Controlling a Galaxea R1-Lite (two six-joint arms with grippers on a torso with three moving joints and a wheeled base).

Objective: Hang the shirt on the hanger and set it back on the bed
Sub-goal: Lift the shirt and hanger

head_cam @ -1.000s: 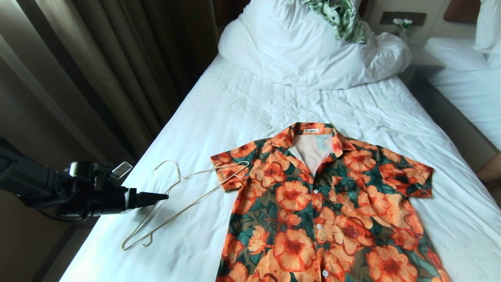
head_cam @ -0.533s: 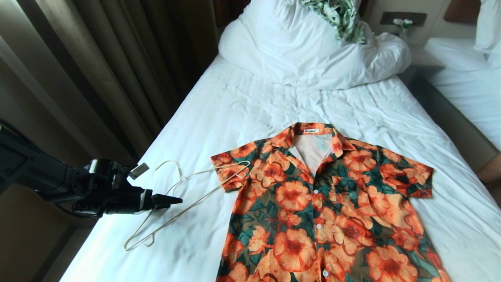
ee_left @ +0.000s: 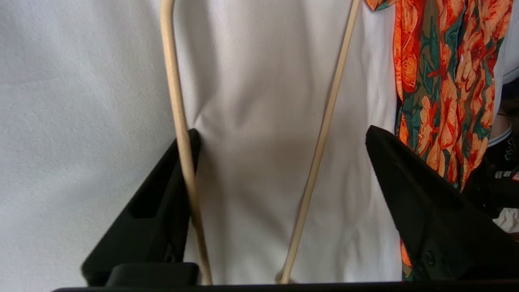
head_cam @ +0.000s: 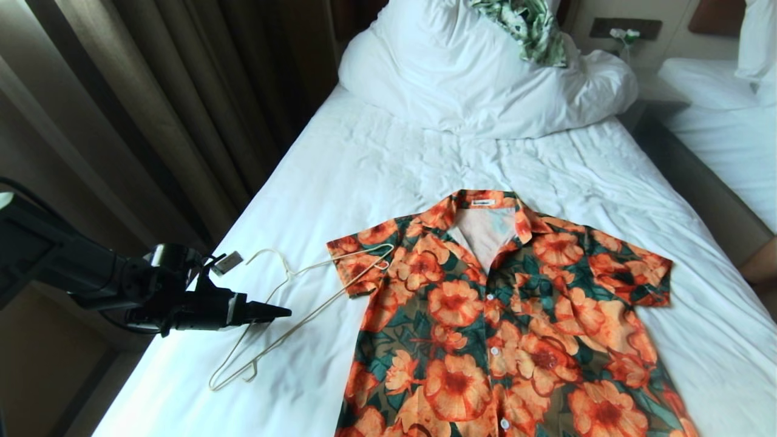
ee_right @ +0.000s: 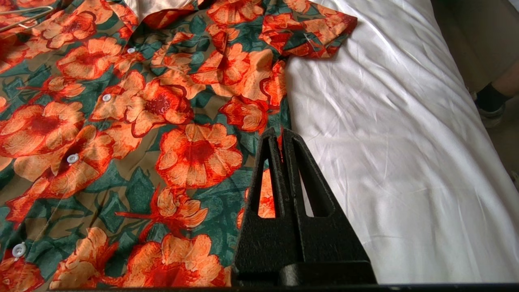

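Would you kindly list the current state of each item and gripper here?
Orange-flowered green shirt: flat on bed, buttoned, not hung.
Thin cream wire hanger: lying on sheet, tip on sleeve.
White-sheeted bed: wrinkled.
Left gripper: open, straddling hanger wires.
Right gripper: shut, empty, above the shirt.

Bare sheet (head_cam: 376,164) beyond shirt (head_cam: 498,315)

place: bedroom, hotel-like twin room
main bed (head_cam: 376,164): single, wrinkled white sheet, bulky white duvet (head_cam: 479,79) heaped at the head end
second bed (head_cam: 722,127): white, to the right, brown headboard (head_cam: 716,15) behind it
between beds: dark nightstand (head_cam: 658,103), wall panel (head_cam: 625,27) above
left side: heavy brown curtains (head_cam: 152,109), floor-length
clothes: floral shirt (head_cam: 504,315) laid flat on the sheet, wire hanger (head_cam: 291,309) beside it, touching its sleeve
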